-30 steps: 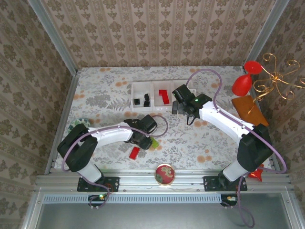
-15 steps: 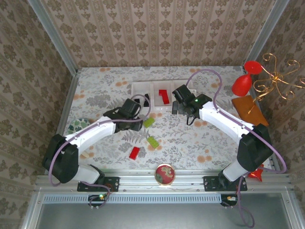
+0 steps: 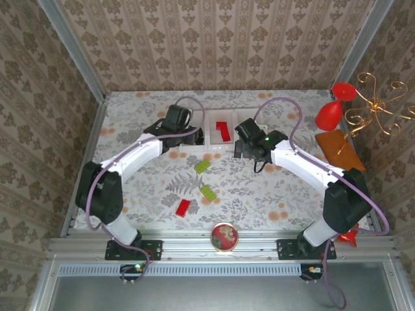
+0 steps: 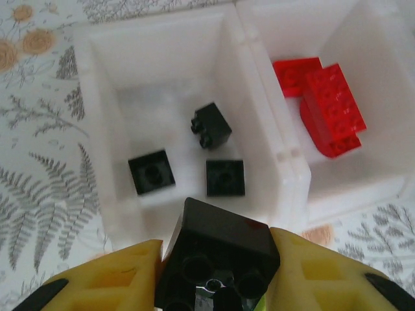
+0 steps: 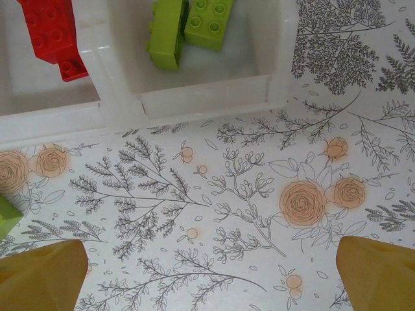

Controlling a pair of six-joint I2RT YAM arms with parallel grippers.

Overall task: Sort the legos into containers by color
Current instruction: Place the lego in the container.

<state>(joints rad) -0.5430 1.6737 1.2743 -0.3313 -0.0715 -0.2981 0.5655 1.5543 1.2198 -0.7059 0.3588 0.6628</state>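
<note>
We see the left end effector [image 4: 217, 278] clamped on a glossy black brick [image 4: 224, 240], studded side toward us. It is held above the translucent white tray [image 4: 288, 162], over the compartment holding three black cubes [image 4: 225, 177]. The right end effector [image 5: 214, 272] hangs empty, yellow fingers wide apart, over the floral surface [image 5: 246, 188] just before the tray. Two lime bricks [image 3: 202, 166] and a red brick [image 3: 183, 207] lie loose.

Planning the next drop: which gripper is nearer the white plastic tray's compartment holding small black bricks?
Left. The left gripper hovers over that compartment's near wall; right gripper faces the tray's opposite end.
</note>
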